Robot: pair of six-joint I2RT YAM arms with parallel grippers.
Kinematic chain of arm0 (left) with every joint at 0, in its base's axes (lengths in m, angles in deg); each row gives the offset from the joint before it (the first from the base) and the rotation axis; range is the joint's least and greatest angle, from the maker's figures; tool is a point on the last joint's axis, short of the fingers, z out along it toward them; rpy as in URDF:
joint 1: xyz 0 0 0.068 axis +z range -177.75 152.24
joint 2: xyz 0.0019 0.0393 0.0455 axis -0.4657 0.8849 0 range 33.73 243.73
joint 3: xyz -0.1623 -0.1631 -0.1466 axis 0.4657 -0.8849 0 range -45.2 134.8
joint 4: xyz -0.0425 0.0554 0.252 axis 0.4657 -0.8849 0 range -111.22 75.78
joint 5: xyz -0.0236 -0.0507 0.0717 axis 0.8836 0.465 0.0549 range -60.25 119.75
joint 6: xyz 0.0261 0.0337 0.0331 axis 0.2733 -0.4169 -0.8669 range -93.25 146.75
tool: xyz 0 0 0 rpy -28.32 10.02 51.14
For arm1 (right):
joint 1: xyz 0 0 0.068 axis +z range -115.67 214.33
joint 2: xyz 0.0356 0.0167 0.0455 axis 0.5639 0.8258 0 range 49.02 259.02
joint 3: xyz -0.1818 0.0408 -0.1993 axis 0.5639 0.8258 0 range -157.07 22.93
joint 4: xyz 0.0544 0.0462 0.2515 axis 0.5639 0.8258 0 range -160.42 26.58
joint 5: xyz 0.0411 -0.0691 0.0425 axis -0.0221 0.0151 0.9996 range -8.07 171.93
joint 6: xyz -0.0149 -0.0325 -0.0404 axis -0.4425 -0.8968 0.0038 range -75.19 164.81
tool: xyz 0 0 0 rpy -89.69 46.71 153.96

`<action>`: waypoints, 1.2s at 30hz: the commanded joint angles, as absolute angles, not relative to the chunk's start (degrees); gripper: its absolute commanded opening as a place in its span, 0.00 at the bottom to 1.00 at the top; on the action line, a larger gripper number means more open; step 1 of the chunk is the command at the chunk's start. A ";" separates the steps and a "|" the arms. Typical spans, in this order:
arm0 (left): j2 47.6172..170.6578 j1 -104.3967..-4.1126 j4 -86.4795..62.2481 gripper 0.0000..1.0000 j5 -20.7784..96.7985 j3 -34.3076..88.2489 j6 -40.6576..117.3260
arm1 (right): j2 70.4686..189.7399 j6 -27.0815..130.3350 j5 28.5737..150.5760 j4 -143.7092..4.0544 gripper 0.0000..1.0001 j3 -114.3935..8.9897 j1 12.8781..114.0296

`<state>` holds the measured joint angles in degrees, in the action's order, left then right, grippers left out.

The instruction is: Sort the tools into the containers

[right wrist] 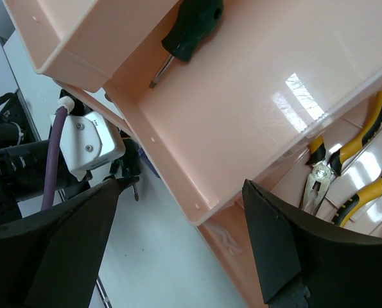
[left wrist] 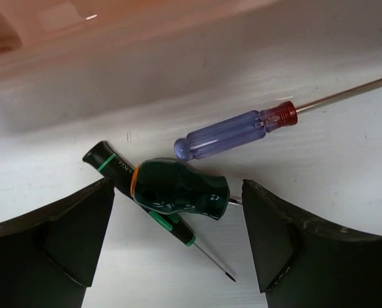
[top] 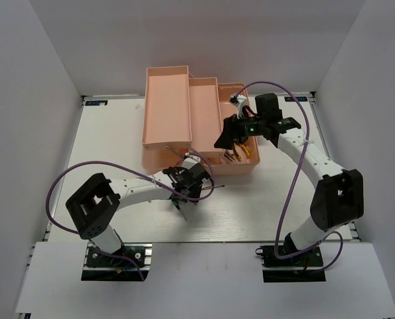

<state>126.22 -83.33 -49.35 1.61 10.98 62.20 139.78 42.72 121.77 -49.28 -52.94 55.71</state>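
Two green screwdrivers point(left wrist: 153, 190) crossed at left pincer's point(left wrist: 178, 192) mouth (jaws spread).

White links point(top: 141, 188), black joints point(top: 94, 205), purple cables point(right wrist: 52, 163), perhaps green boards point(top: 115, 256) at bases

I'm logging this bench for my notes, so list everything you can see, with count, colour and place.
Toolbox: one, salmon-pink, open, far side of the table.
Pliers: two, yellow-and-black handles, in the toolbox's bottom.
Flat-blade screwdriver: one, dark green handle, in a raised tray.
Stubby screwdriver: one, dark green, orange band, on the table across the thin one.
Thin screwdriver: one, black with green bands, on the table.
Long screwdriver: one, blue handle, red collar, on the table beside them.
Table: one, white.
Cables: two, purple, one along each arm.
Left pincer: one, black, open over the table screwdrivers.
Right pincer: one, black, open, empty, over the toolbox.
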 commanded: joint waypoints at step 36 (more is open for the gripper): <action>123.83 -82.60 -44.98 0.50 5.67 6.66 60.86 | 133.84 44.28 122.19 -49.77 0.84 -47.64 50.41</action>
